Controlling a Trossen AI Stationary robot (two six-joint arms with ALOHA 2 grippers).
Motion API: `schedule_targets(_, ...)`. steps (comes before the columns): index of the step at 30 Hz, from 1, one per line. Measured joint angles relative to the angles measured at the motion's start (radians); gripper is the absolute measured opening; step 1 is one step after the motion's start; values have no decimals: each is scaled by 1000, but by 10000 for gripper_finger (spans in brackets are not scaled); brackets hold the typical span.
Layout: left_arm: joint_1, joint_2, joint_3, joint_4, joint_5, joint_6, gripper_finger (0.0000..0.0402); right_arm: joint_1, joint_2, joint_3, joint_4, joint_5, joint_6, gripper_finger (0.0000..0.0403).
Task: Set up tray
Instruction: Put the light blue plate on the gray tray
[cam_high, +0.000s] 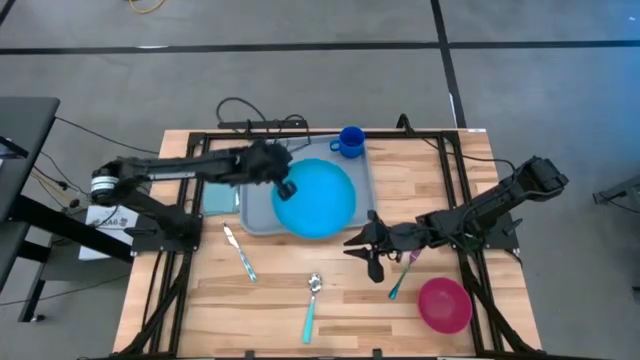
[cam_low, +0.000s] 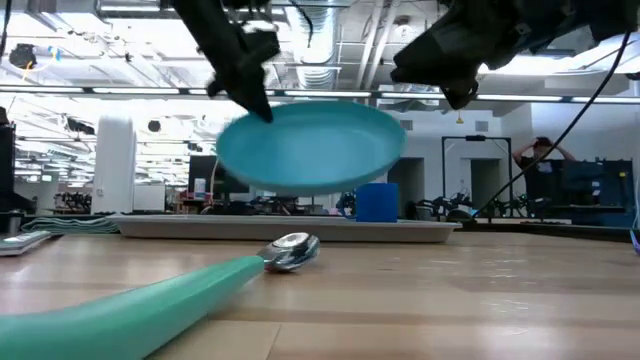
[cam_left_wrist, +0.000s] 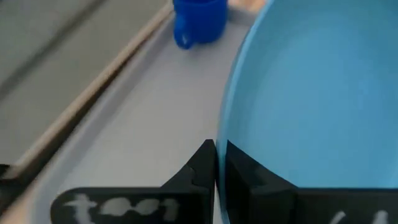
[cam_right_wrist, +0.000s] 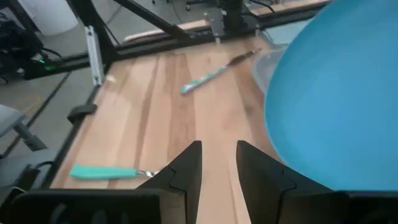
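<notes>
- Over the tray (cam_high: 258, 212), at the table's far middle: left gripper (cam_high: 285, 188), fingers pinched on the rim of the plate (cam_high: 316, 197).
- Seen from the low view: plate (cam_low: 308, 147) lifted and tilted, clear of the tray (cam_low: 290, 229) below, held at its left edge.
- From the left wrist view: two dark fingers (cam_left_wrist: 199, 171) closed tight on the plate's edge (cam_left_wrist: 311, 93), grey tray floor (cam_left_wrist: 143, 124) under it.
- Flat on the wooden table (cam_high: 270, 310): tray, pale grey-blue, long side along the far edge.
- At the tray's far right corner: blue cup (cam_high: 350, 141), upright; cannot tell from above if on the tray or just beside, but in the left wrist view standing on the tray surface (cam_left_wrist: 198, 20).
- Beside the tray's left side: small teal rectangle (cam_high: 216, 198), partly under the left arm.
- Near the plate's right front edge: right gripper (cam_high: 364, 243), above the table, fingers (cam_right_wrist: 186, 171) apart with a narrow gap, holding nothing.
- On the table in front of the tray: knife (cam_high: 241, 254) with teal handle on the left, spoon (cam_high: 312, 300) with teal handle in the middle.
- Just beside the right gripper: another teal-handled utensil (cam_high: 402, 277), head visible beside the arm.
- At the front right corner: pink bowl (cam_high: 444, 304), well apart from the tray.
</notes>
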Motion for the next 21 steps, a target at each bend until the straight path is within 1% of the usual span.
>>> schedule_targets(2,45,49,-1,-1,47,2,0,-13,0,1,-3,0,0,93)
schedule_targets(7,102,189,-1,19,74,5,0,-29,0,0,-50,0,3,93)
schedule_targets(12,144,268,-1,165,176,12,0,-29,0,0,-82,0,10,93)
schedule_targets(13,152,276,-1,187,184,16,0,-30,0,0,-84,0,9,93)
schedule_targets(15,169,290,-1,229,174,35,0,-36,0,0,-84,-1,10,93)
schedule_targets(18,199,295,-1,249,125,45,0,-37,0,0,-97,0,10,93)
schedule_targets(19,211,294,-1,250,123,44,0,-37,0,0,-101,0,10,93)
schedule_targets(21,234,295,-1,235,157,33,0,-36,0,0,-104,-3,10,93)
